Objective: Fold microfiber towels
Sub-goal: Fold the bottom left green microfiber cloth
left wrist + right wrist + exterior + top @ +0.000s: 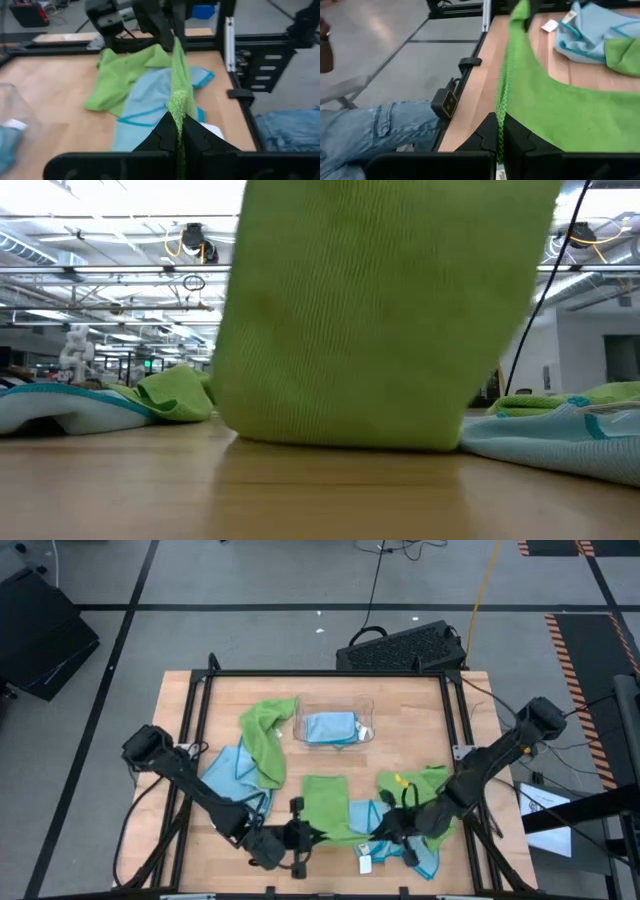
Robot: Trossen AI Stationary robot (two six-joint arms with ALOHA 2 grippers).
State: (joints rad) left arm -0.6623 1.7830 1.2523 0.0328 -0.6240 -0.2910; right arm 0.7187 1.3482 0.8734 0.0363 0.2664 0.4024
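A lime green microfiber towel [326, 805] is stretched between my two grippers near the table's near edge. It fills the middle of the low view [380, 310]. My left gripper [299, 836] is shut on one end of its raised edge and my right gripper [386, 827] on the other. The towel's far part lies on the table. More towels lie around. A green one [265, 732] rests over a light blue one [232, 776] at the left. A green one [418, 782] and blue ones [368, 816] are at the right. My left gripper pinches the green towel's raised edge [176, 116] at one corner between its two fingers. From there the edge runs taut to the other gripper. The fingers come slanting down from the table's left. My right gripper pinches the same edge at its other corner [501, 111] between its two fingers, slanting down from the table's right. The cloth hangs from the edge and its lower part rests on the table [350, 442].
A clear plastic tray [366, 712] at the table's far middle holds a folded light blue towel [330, 727]. A white tag [365, 863] lies by the near edge. A black frame [455, 710] rims the table. A person in jeans [380, 125] sits beyond the near edge.
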